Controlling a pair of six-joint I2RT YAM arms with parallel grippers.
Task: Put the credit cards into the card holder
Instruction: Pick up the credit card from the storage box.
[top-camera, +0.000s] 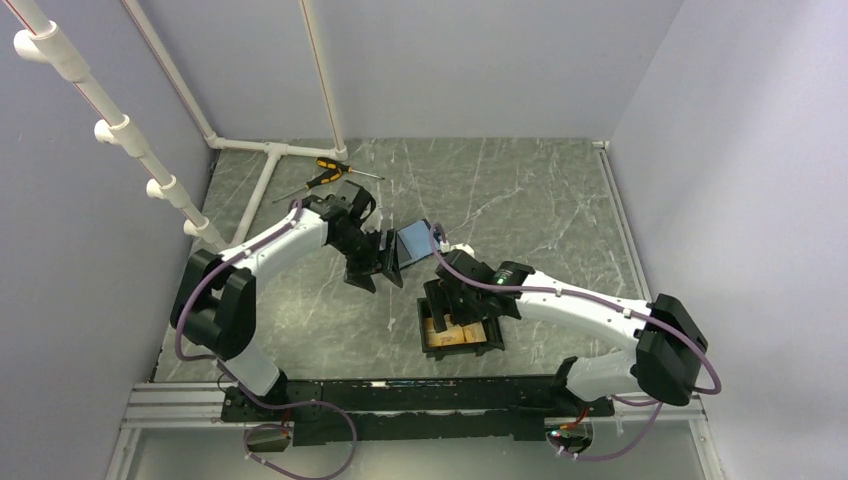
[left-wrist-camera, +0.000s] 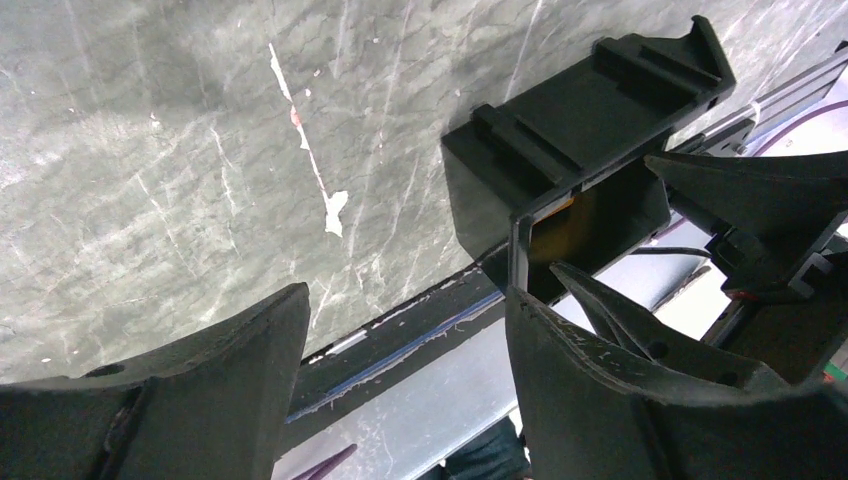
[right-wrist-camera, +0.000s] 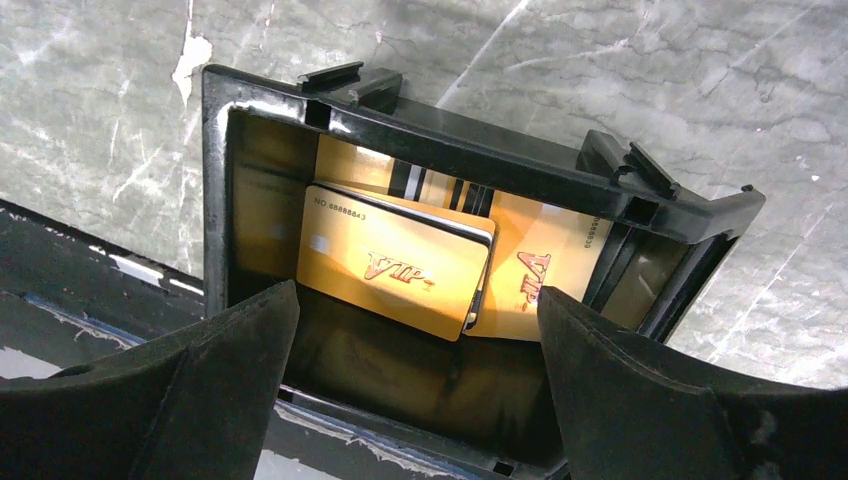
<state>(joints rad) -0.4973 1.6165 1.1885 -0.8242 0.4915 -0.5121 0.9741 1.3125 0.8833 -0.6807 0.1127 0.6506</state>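
Right gripper (right-wrist-camera: 415, 290): spread wide, nothing between the fingers, hanging straight over the holder (right-wrist-camera: 470, 150). Left gripper (left-wrist-camera: 408, 295): likewise spread and empty, up and to the left, just beside the wallet (top-camera: 413, 240). Table (top-camera: 530, 200): grey marble; holder sits near its front edge, about midway between my two bases. Holder's long axis runs across the table, left to right, and in the right wrist view it lines up with the line between my two fingers, one fingertip near each short end. Wallet looks to be lying flat on the table; I cannot tell whether it holds anything. Cards (right-wrist-camera: 390, 270): at least three, probably more, all inside the holder. Top one lies lengthways, a little skewed; one under it is turned crosswise toward the right end. I see no card lying loose on the table. Judgement: filling looks close to done. Any squaring-up of the stack falls to the right hand, which is directly above; the left is well apart and sees the holder's outer wall and only a sliver of card inside.
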